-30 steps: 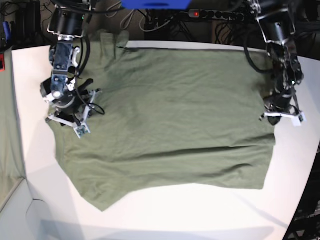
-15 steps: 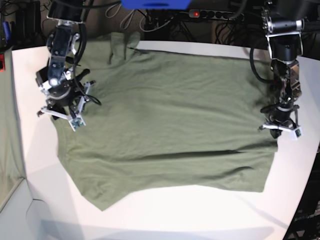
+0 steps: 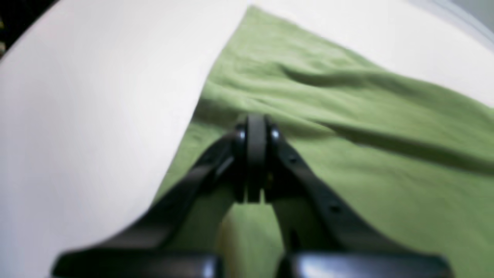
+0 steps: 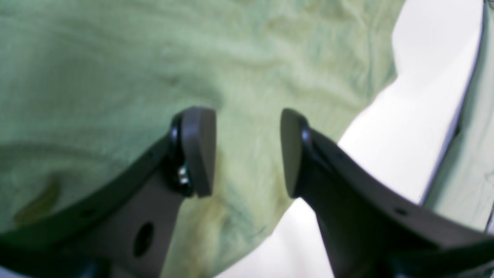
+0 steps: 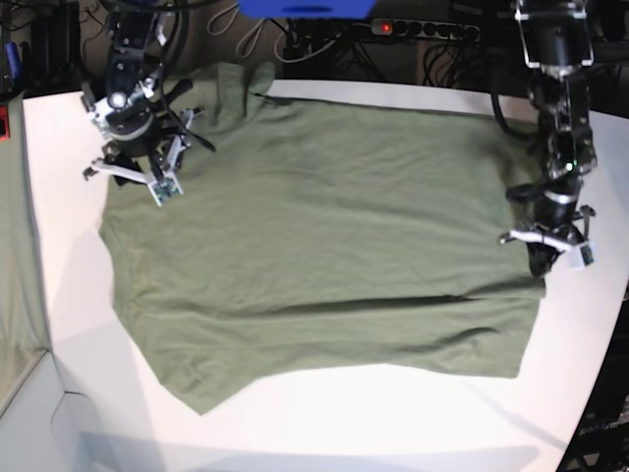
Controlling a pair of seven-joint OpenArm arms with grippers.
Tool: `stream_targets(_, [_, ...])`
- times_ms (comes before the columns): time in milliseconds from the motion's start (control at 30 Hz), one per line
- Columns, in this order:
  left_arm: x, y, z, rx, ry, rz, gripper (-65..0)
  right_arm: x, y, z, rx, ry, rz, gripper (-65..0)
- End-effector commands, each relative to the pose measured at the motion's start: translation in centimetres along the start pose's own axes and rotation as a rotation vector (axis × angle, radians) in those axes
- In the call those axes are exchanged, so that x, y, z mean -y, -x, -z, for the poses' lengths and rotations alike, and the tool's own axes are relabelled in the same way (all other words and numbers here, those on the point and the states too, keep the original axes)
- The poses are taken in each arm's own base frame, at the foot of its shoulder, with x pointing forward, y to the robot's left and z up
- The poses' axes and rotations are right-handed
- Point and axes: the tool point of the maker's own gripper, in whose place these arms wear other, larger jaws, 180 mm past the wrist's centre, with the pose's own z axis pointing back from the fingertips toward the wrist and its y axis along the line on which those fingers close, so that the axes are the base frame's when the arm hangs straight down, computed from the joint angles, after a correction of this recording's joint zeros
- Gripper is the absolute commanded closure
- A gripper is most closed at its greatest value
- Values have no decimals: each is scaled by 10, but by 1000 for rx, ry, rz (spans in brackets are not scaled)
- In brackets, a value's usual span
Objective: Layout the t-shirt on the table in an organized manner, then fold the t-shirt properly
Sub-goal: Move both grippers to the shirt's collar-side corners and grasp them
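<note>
The olive-green t-shirt lies spread nearly flat on the white table, with one sleeve bunched at the far left corner. My left gripper sits at the shirt's right edge. In the left wrist view it is shut, its tips together just over the cloth beside the bare table. My right gripper hovers over the shirt's far left part. In the right wrist view it is open over the fabric, with nothing between its pads.
A pale grey-green cloth strip hangs along the table's left side and shows as a strip in the right wrist view. A power strip and cables lie behind the table. The table's curved edge runs close to the left arm.
The right arm has moved from the shirt's left edge toward the far left corner. The left gripper has shifted slightly along the shirt's right edge. Both grippers kept their state.
</note>
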Motion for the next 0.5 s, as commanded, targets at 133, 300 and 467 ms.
stream_targets(133, [-39, -10, -56, 35, -87, 32, -36, 8, -12, -9, 49, 28, -5, -323])
stream_targets(300, [-88, 24, -106, -141, -231, -2, -225, 2, -12, -10, 50, 19, 9, -332])
stream_targets(467, [-107, 43, -132, -224, -286, -5, -348, 7, -6, -11, 36, 31, 26, -332])
